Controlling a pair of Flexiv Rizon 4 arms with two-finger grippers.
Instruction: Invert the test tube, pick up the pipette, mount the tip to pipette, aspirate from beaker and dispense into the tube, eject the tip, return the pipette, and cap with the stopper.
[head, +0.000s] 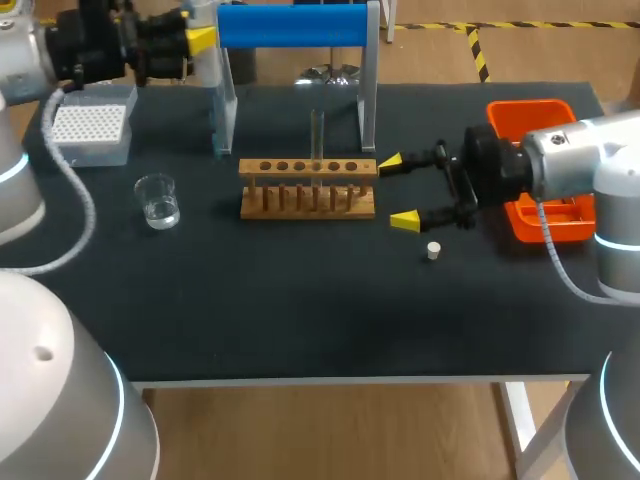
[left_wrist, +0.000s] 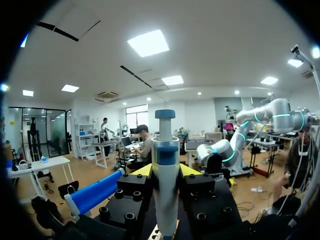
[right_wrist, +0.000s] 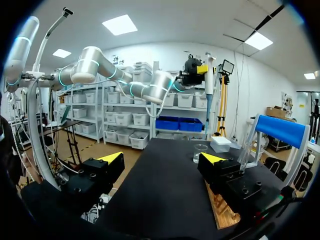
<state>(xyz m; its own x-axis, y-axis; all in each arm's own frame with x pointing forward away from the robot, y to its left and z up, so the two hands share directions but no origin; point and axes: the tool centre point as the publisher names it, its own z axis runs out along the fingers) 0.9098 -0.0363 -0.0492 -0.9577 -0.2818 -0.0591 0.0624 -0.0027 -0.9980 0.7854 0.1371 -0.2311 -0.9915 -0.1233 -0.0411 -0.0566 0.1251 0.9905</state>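
Gripping pipette (left_wrist: 165, 165) in left end effector (head: 200, 40), clamped from both sides, upper left of frame, raised near tip box (head: 90, 128). Resting right end effector (head: 397, 192) spread apart, centre right, near stopper (head: 433, 250). Probably mounting tip next: aligning nozzle over box, pressing straight down.

Lab, a robot-run wet chemistry setup. Evidence on the black table (head: 300, 310): wooden test tube rack (head: 307, 187), glass beaker (head: 158, 200) with clear liquid, pipette tip box (head: 90, 128), blue-barred pipette stand (head: 293, 26), pipette (left_wrist: 165, 170), orange tray (head: 530, 112). Left arm (head: 15, 180) and right arm (head: 580, 160) flank the table.
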